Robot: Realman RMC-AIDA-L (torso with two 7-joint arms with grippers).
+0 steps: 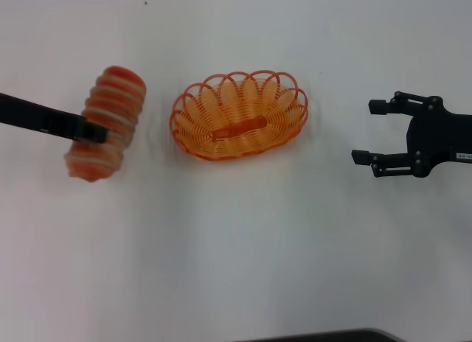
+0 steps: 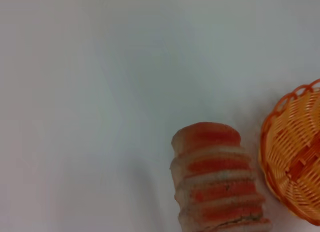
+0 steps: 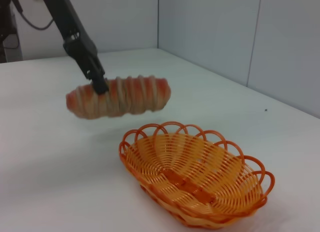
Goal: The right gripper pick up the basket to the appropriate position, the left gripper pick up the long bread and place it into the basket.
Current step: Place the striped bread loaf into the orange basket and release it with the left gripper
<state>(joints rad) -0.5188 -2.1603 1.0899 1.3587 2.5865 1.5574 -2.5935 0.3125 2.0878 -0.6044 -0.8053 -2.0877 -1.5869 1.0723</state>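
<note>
The long bread (image 1: 105, 121), ridged in orange-red and cream, hangs above the table left of the basket, with my left gripper (image 1: 94, 131) shut on its middle. The right wrist view shows the long bread (image 3: 120, 96) lifted clear of the table, behind the basket (image 3: 192, 177), with the left gripper (image 3: 99, 84) clamped on it. The oval orange basket (image 1: 240, 115) rests on the table at centre. My right gripper (image 1: 371, 131) stands open to the basket's right, well apart from it. In the left wrist view the long bread (image 2: 215, 179) is beside the basket's (image 2: 295, 157) rim.
The white table (image 1: 236, 253) spreads all round the basket. A grey partition wall (image 3: 240, 37) rises behind the table's far edge. A dark edge (image 1: 324, 336) shows at the bottom of the head view.
</note>
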